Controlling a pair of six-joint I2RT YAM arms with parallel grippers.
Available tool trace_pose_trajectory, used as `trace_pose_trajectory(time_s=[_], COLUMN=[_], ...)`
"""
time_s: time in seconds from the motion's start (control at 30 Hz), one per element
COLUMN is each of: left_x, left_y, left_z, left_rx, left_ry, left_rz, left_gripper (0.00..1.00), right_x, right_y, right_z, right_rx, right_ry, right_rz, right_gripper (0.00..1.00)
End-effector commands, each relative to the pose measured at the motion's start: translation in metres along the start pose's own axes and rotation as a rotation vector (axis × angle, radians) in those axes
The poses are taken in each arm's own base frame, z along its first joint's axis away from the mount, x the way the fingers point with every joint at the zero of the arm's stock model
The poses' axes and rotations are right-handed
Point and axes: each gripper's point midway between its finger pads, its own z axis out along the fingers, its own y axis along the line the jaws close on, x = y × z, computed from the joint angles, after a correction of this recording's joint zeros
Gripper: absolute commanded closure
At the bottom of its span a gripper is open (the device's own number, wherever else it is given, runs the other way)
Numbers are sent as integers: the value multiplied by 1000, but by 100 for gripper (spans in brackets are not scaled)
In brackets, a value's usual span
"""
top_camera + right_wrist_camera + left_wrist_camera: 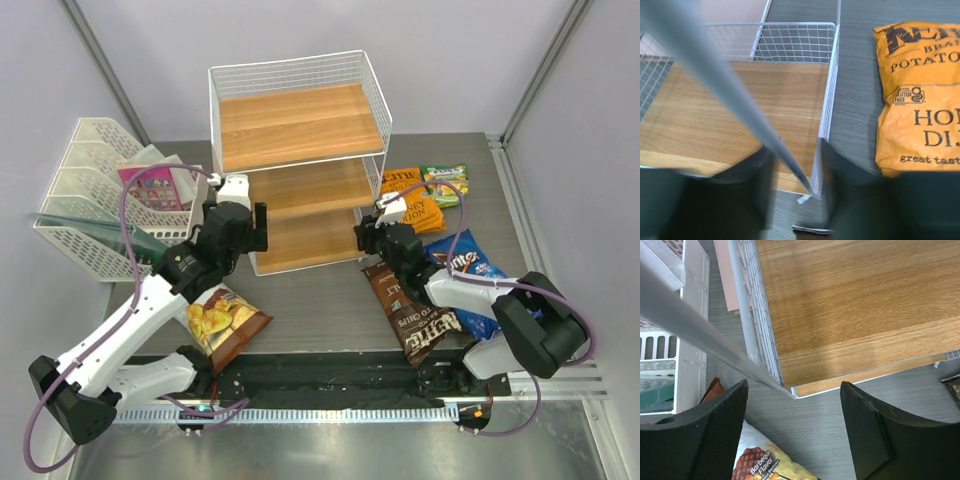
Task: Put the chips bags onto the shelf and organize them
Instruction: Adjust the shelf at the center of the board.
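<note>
While orange bag (920, 95) says "POTATO", brown-white bag (771, 466) says "Barbeque".

A robotics lab test cell: two white-and-black arms (120, 335) bolted to a black rail (330, 375) at a grey desk (320, 310), boxed in by plain pale walls (450, 60) and metal frame posts (540, 75), with staged snack bags (415, 315).

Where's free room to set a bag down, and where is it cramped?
The shelf's three boards look bare. The table in front of it, between the barbecue bag and dark brown bag, is free. Crowded: right of the shelf, where orange bag, green bag and blue bag cluster.
</note>
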Motion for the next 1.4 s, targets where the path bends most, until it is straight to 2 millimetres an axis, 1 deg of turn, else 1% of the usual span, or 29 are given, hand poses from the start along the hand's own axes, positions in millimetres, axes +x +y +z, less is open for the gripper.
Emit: trace_pose_trajectory(time_s=[0.0,0.03,0.07,0.13,0.23,0.27,0.3,0.37,0.4,0.5,0.57,0.63,0.67,0.7,0.9,1.0,1.03,1.07,1.1,1.13,1.17,1.2,1.23,1.27,1.3,1.37], left_x=[-6,-6,-8,-9,-10,-10,-11,-9,-9,-8,-8,-9,-9,-10,-14,-10,-9,-9,-10,-11,-12,-18,-18,-19,-24,-25], left_y=[1,2,3,3,3,3,3,1,-1,-4,-6,-9,-8,-9,-6,-3,-1,-1,3,5,7,12,16,18,22,29], left_z=[-1,-1,-1,-1,0,1,2,6,7,12,16,17,19,19,20,22,21,19,17,14,11,4,1,-2,-8,-19], left_rx=[14,12,9,8,6,5,4,1,5,4,7,13,8,7,-6,-18,-24,-27,-37,-40,-43,-50,-60,-67,-77,-85], left_ry=[-18,-17,-22,-23,-25,-22,-22,-12,-9,4,6,3,7,7,-4,11,14,13,6,-5,-16,-39,-42,-46,-63,-68], left_rz=[-15,-14,-16,-16,-21,-21,-23,-19,-20,-21,-25,-28,-26,-27,-29,-22,-22,-31,-40,-50,-62,-81,-86,-93,-114,-131], left_gripper=[26,26,26,26,23,17,14,13,12,12,11,11,11,11,10,10,6,5,5,4,3,2,1,0,0,0], right_x=[-30,-30,-28,-26,-23,-21,-21,-15,-17,-14,-12,-6,-10,-4,-8,-7,-7,-9,-9,-4,-13,-13,-11,-18,-22,-21], right_y=[7,6,7,6,4,2,3,1,2,-2,-4,-5,-4,-3,4,6,9,9,11,11,12,12,10,9,8,0], right_z=[5,4,1,-3,-14,-20,-23,-29,-32,-38,-37,-34,-32,-28,-12,-9,-10,-13,-15,-19,-26,-30,-36,-44,-48,-58], right_rx=[-4,4,3,14,18,19,14,16,10,24,34,44,42,41,38,33,19,14,5,-4,-13,-17,-17,-15,-12,17], right_ry=[-111,-113,-112,-116,-115,-116,-118,-108,-110,-102,-95,-73,-75,-55,-43,-27,-20,-20,-20,-9,-32,-36,-35,-50,-58,-51], right_rz=[6,6,5,7,11,17,19,29,34,41,31,18,12,5,-14,-13,-10,-2,7,20,40,47,58,66,70,66], right_gripper=[74,84,99,99,99,99,99,99,99,99,99,99,99,99,99,98,88,81,76,71,67,53,51,48,45,42])
